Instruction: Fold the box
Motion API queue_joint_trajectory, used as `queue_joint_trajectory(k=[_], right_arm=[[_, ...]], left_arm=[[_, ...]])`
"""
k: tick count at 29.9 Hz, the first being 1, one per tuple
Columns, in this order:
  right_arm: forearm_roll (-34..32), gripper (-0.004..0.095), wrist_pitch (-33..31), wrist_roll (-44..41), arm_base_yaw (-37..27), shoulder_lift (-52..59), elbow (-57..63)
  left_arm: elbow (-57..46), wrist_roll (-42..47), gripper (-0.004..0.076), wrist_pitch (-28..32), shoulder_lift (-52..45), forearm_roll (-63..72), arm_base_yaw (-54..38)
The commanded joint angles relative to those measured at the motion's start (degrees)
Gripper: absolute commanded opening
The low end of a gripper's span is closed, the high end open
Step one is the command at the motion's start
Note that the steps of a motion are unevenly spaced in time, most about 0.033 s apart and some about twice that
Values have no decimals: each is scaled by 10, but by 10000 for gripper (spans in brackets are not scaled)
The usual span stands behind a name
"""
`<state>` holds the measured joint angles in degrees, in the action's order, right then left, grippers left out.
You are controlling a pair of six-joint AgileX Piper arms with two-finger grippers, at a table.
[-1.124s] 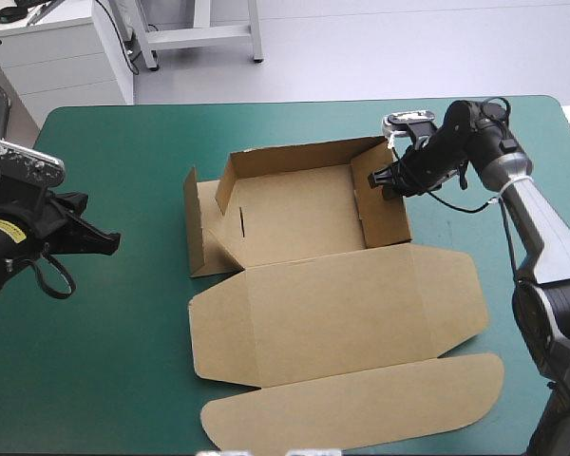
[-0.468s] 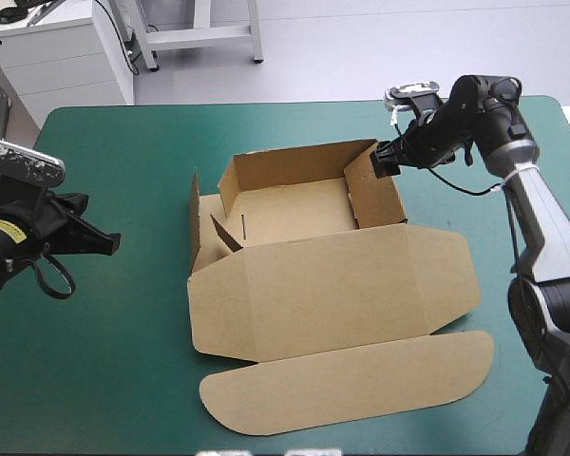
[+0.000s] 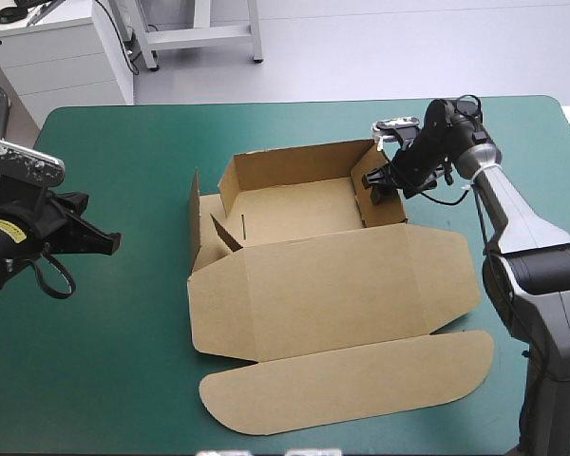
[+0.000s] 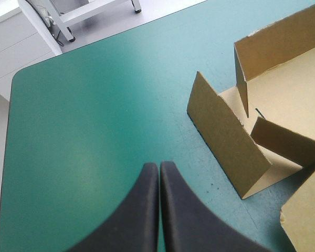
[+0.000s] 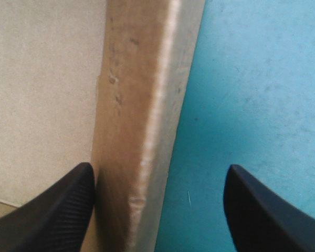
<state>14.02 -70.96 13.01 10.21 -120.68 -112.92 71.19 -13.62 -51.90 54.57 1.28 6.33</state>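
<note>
Left fingers (image 4: pixel 147 210): met closed, empty, above the bench's (image 4: pixel 68 131) left side.
Right fingers (image 5: pixel 52 210): stood apart, straddling the box's (image 3: pixel 332 285) right wall.

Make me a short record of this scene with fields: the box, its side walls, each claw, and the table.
box: brown, tray part open at the far side, lid lying open toward the near edge
right wall: upright, between the right claw's fingers
left wall: standing on edge, not tucked
right claw: open, straddling the right wall
left claw: shut, over bare cover, apart from the box
table: teal-green cover
</note>
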Motion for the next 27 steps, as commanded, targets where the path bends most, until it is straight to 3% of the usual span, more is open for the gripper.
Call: queue_joint_trajectory(k=[1,8,9,14,27], right_arm=[[14,444,4,3,-2,33,-16],[58,8,-7,44,-2,29,-16],[64,-20,-7,48,-2,28,-16],[67,-19,0,47,-3,29,-28],[-36,-20,-9,29,-3,141,-77]], left_arm=[[13,5,-8,40,-7,4,-1],[12,5,-8,40,-7,4,-1],[11,5,-8,40,-7,4,-1],[-5,5,-8,40,-7,4,-1],[-17,12,-8,38,-6,-37,-1]])
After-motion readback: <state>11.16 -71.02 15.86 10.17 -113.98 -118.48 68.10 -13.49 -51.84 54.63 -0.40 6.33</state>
